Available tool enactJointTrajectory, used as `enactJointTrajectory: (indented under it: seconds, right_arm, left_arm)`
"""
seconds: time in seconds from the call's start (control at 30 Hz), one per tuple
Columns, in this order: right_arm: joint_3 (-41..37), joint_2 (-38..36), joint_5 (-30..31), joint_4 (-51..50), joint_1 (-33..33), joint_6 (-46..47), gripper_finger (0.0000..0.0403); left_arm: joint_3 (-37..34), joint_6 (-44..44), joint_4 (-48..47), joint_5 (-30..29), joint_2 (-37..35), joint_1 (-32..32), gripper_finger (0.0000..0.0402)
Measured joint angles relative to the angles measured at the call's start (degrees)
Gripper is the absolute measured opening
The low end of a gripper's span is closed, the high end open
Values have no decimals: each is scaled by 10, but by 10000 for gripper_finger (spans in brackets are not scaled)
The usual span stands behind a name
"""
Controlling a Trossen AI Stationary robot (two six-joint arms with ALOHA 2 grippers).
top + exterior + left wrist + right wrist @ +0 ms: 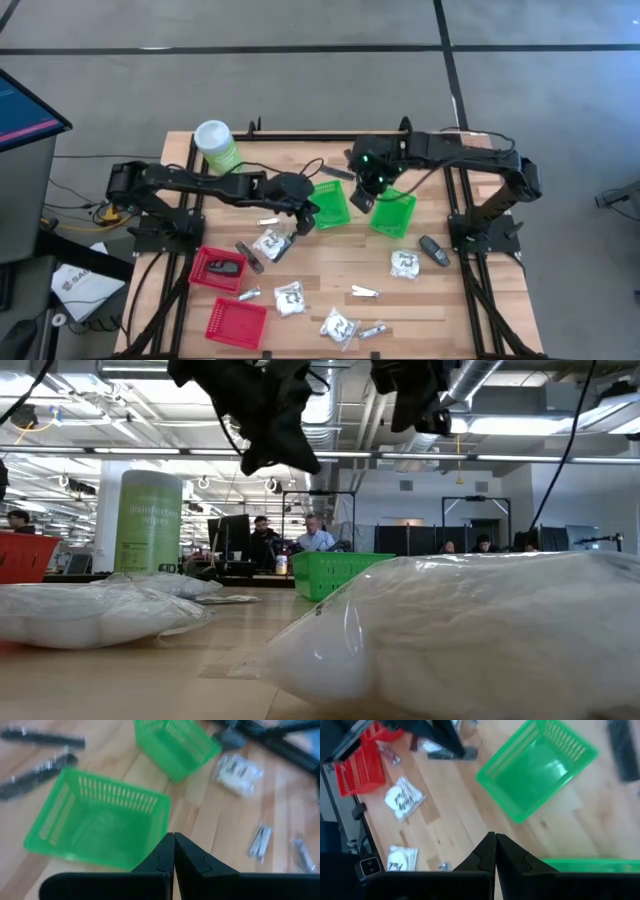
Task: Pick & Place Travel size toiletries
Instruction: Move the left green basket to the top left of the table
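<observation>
Left gripper (173, 851) fingers pressed together, empty, above a green basket (329, 204) mid-table. Right gripper (495, 851) likewise, empty, over the gap between the two green baskets. White packets (290, 297) scattered toward the table's near edge, long axes unclear; red baskets (236, 321) near-left corner.

Low view foreground: a white packet (470, 630) fills the lower right, blurred and cut off by the frame's edge.
Red basket (22, 557): cut by the left edge.
Packet print (288, 297): partly readable in the right wrist view.
Dark sticks (35, 767): blurred, upper left.
</observation>
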Motion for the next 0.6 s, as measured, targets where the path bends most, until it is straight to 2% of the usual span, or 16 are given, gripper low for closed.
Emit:
enactJointTrajectory:
  seconds: [0.17, 0.37, 0.6]
  right_arm:
    - [-86, -55, 0, 59, 21, 49, 0]
    - [-171, -113, 16, 63, 27, 53, 0]
    - [-196, -126, 40, 90, 35, 23, 0]
  left_arm:
    - [2, -2, 4, 4, 23, 5, 0]
    - [2, -13, 5, 1, 65, 4, 0]
    - [38, 43, -2, -16, 93, -3, 0]
